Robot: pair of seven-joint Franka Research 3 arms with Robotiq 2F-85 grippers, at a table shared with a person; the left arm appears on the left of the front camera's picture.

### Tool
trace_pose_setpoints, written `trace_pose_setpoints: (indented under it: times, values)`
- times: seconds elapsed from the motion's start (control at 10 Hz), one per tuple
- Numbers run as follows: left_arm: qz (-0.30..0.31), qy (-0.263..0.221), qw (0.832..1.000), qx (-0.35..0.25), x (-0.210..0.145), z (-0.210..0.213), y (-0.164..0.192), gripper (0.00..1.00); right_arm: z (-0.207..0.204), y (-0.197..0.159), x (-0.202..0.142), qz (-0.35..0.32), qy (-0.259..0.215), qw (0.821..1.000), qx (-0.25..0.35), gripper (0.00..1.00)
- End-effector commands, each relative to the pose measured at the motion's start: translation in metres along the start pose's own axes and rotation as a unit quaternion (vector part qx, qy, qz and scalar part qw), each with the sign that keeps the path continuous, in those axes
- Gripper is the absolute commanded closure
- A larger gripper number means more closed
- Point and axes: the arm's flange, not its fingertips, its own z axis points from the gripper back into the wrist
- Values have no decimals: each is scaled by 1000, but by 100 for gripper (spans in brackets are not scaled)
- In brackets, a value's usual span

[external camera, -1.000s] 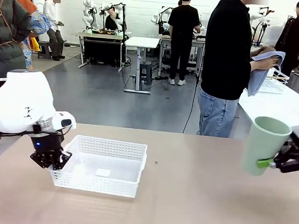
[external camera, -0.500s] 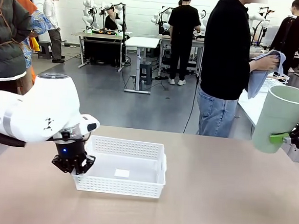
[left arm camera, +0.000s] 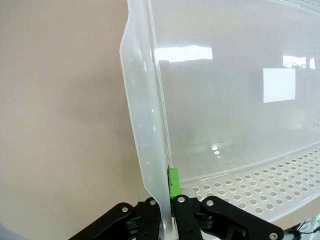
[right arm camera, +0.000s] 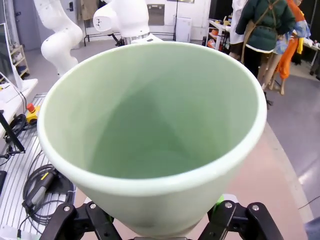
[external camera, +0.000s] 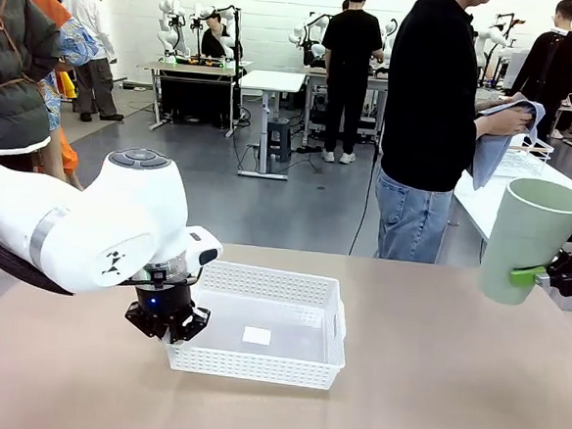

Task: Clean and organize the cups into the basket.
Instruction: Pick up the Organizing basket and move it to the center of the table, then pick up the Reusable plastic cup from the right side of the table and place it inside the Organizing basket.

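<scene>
The white lattice basket [external camera: 256, 367] sits left of the table's middle with nothing in it but a small white label. My left gripper [external camera: 167, 322] is shut on its left wall. In the left wrist view the fingers [left arm camera: 167, 202] pinch that thin wall [left arm camera: 145, 125], and a green pad [left arm camera: 174, 181] shows on the inside. At the right edge my right gripper [external camera: 554, 280] holds a pale mint green cup [external camera: 528, 241] upright above the table. The right wrist view looks into the cup's empty mouth [right arm camera: 150, 125], with the jaws closed on its lower part [right arm camera: 160, 222].
A person in a black top [external camera: 437, 88] stands at the far side, rubbing something with a blue-grey cloth [external camera: 498, 136]. A white side table with a wire rack [external camera: 526, 158] stands behind on the right. Bare tan tabletop [external camera: 431, 382] lies between basket and cup.
My left gripper has dragged the basket to the right, towards the table's middle. The right gripper has lifted the green cup higher at the right edge.
</scene>
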Motion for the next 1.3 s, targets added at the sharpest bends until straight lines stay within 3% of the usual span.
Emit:
trace_pose_setpoints:
  times: [0.0,0.3,0.4,0.9,1.0,1.2]
  values:
    - [20,4,1000,2,1,-5,-11,100,0,0,0,9,3,1000,1,73]
    - [17,42,999,-10,6,-8,-4,100,0,0,0,9,3,1000,1,73]
    - [5,12,1000,0,1,-4,-1,100,0,0,0,9,3,1000,1,73]
    - [5,12,1000,0,1,-4,-1,100,0,0,0,9,3,1000,1,73]
    - [5,12,1000,0,1,-4,-1,100,0,0,1,2,0,1000,0,19]
    - [5,12,1000,0,1,-4,-1,100,-22,6,61,62,127,990,-5,19]
